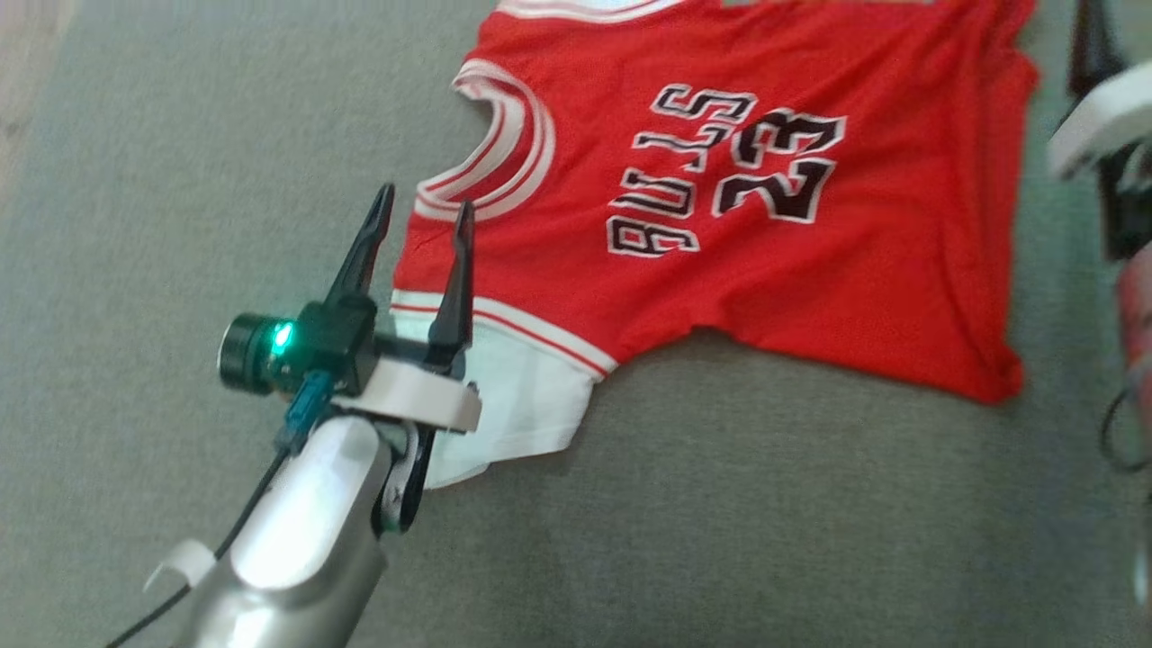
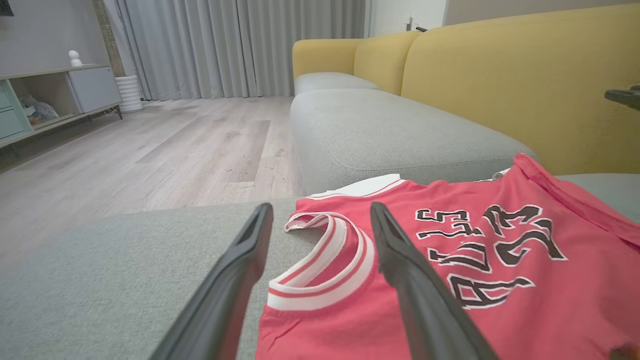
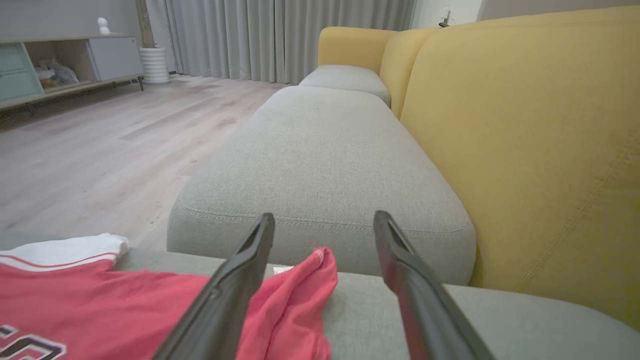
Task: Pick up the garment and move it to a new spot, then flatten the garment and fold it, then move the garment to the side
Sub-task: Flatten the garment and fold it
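Note:
A red jersey (image 1: 765, 234) with white-striped trim and black "BULLS 23" lettering lies spread on the grey sofa seat (image 1: 720, 522). A white part of it (image 1: 526, 391) is folded out at its near left corner. My left gripper (image 1: 425, 205) is open above the jersey's left edge. In the left wrist view its fingers (image 2: 320, 207) straddle a striped trim loop (image 2: 325, 265) without touching the jersey (image 2: 500, 300). My right gripper (image 3: 324, 216) is open and hangs over a bunched red corner (image 3: 300, 290) of the jersey near the seat's end. A pale part of the right arm (image 1: 1093, 117) shows at the right edge.
The yellow backrest (image 3: 525, 125) runs along the seat's right side. A second grey cushion (image 3: 325, 165) lies beyond a seam. Wooden floor (image 2: 150, 145), a low cabinet (image 2: 60, 95) and grey curtains (image 2: 235, 45) lie past the seat's open edge.

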Tool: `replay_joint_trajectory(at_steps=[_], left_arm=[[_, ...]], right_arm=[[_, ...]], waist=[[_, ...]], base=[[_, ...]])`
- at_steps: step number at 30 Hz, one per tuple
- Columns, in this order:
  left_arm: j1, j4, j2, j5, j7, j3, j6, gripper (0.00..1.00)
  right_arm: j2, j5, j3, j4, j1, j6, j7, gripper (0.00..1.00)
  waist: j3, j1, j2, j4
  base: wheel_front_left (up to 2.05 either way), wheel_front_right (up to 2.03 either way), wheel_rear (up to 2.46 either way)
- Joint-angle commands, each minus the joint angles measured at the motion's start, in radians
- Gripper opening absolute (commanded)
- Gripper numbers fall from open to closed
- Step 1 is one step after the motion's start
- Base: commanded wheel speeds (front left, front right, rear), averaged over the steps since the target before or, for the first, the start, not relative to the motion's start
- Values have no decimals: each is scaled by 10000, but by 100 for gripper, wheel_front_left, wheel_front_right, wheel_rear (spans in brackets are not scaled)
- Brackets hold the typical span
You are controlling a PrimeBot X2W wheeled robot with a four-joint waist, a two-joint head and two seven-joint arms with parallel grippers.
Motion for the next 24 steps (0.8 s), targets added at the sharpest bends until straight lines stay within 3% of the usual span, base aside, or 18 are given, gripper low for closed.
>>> replay_joint_trajectory(at_steps=[1, 6, 7, 10, 12, 18, 24], left_arm=[[155, -226, 359, -35, -116, 454, 81, 100], [737, -317, 412, -47, -121, 755, 138, 100], [737, -317, 412, -47, -121, 755, 138, 100], [1225, -431, 316, 0, -122, 994, 149, 100], [1491, -478, 259, 42, -122, 1110, 138, 100], [2192, -380, 49, 165, -123, 1340, -30, 100], [2369, -145, -94, 345, -123, 1493, -229, 100]], right_arm=[[305, 314, 38, -872, 594, -7, -135, 100], [1401, 861, -381, -3876, 3337, -7, -151, 100], [1401, 861, -381, -3876, 3337, -7, -151, 100], [2196, 888, -678, -5634, 5321, -7, -152, 100], [2399, 896, -646, -6314, 6170, -7, -153, 100], [2538, 1269, -466, -7383, 7902, -7, -153, 100], [2543, 1516, -214, -7578, 8407, -7, -154, 100]], waist=[[-636, 1, 0, -558], [-1378, 1, 0, -1027], [-1378, 1, 0, -1027], [-1755, 1, 0, -1217], [-1896, 1, 0, -1291], [-2195, 1, 0, -1403], [-2226, 1, 0, -1357]], base=[[0, 0, 0], [0, 0, 0], [0, 0, 0], [0, 0, 0], [0, 0, 0], [0, 0, 0], [0, 0, 0]])
